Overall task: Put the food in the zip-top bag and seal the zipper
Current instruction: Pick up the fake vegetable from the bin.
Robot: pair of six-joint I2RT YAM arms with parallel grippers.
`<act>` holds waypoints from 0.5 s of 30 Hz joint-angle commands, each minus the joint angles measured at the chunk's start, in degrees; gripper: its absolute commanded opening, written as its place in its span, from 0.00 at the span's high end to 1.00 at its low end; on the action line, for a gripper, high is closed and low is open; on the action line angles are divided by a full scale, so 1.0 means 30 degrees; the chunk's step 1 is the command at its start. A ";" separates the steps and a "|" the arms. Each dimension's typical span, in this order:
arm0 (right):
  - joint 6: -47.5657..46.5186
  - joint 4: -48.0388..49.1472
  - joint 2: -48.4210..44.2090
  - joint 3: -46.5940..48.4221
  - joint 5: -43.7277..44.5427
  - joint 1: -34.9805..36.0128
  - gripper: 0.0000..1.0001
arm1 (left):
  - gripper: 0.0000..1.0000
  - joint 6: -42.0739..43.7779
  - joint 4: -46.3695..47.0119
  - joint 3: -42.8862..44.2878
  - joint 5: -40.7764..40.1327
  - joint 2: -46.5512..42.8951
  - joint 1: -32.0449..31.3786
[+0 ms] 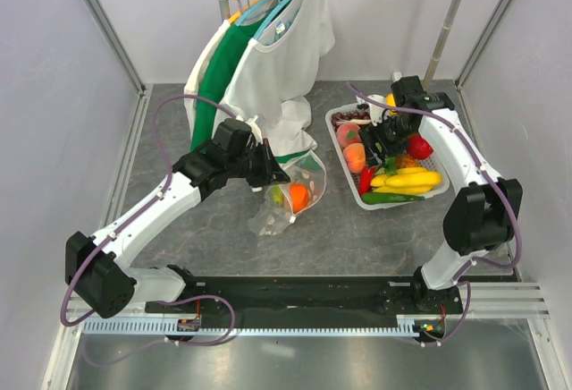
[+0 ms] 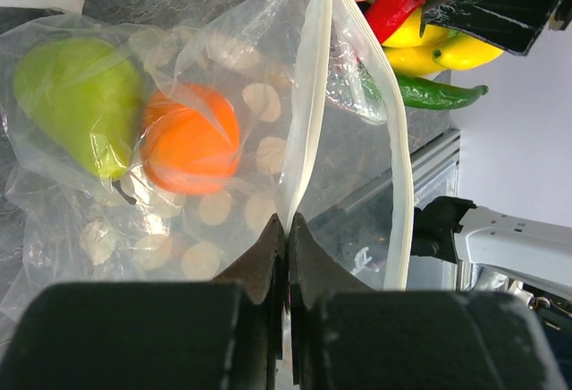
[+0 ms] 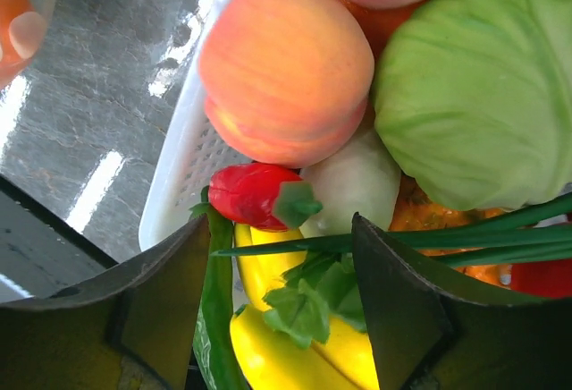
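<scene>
**Partly filled, the dotted bag gaped beside the basket**

Clear, floppy and printed with white dots, the bag [image 2: 223,68] lay on the grey, marble-veined surface [image 3: 98,77] just left of the basket [image 3: 192,148]. Its mouth stood open, with the two pale zipper [image 2: 308,95] strips parted into a long loop. Inside, seen through crinkled film, a matt green pear [image 2: 76,104] and a glossy orange [image 2: 189,139] sat side by side. The left claw [image 2: 288,224] was closed, its black tips pinching the bag at the near strip and holding that edge raised.

The right claw [image 3: 279,229] hung over the basket with its jaws apart. Green stalks [image 3: 447,238] and leaves lay between them, but whether either finger touched them could not be told. Beneath it were a velvety peach [image 3: 286,68], a ribbed pale-green cabbage [image 3: 483,86] and a small red pepper [image 3: 255,195] with a green cap. There was also a whitish lump [image 3: 353,184] and a smooth yellow piece [image 3: 295,354] cut off by the frame's lower edge.

The basket was white slotted plastic, with most of its floor hidden under the food. From above, the left arm [image 1: 152,207] covered part of the bag's mouth, and the film blurred the pear's outline.
</scene>
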 commanded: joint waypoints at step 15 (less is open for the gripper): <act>0.2340 -0.0480 0.1483 0.1150 -0.2845 -0.1331 0.44 | 0.98 -0.0178 0.0741 -0.0337 0.0400 -0.0336 0.0110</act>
